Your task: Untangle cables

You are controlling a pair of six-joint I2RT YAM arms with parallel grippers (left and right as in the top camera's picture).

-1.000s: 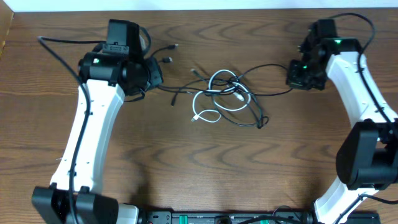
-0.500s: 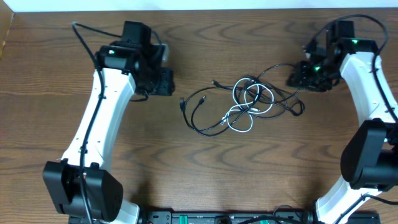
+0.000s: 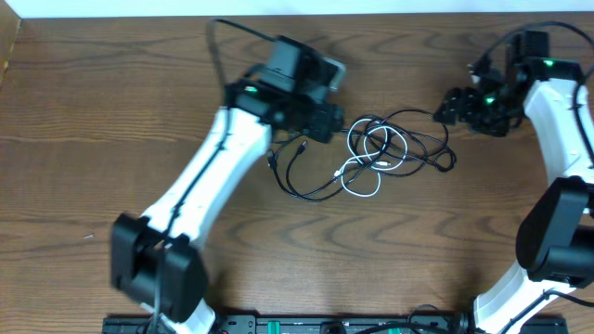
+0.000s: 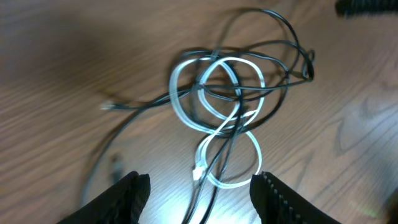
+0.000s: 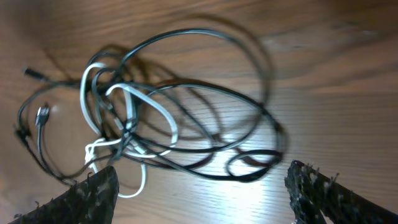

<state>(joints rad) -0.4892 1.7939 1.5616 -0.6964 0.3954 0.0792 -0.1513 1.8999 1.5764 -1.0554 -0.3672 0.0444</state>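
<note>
overhead straight down, wrist views close, all sharing the cables [image 3: 369, 160]

White shell links form the left arm [image 3: 209, 181] and right arm [image 3: 560, 107], with black joint housings and a green light [image 3: 249, 90] just behind each pincer. The left gripper [image 4: 200, 190] and right gripper [image 5: 202, 177] have black, serrated fingers [image 4: 124, 199]. A thin black wire [image 3: 215, 42] loops behind the left pincer.

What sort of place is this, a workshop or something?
Likely a robotics lab bench: a left arm and a right arm, both white, flank a wooden table where a black cable and white cable lie tangled.
</note>
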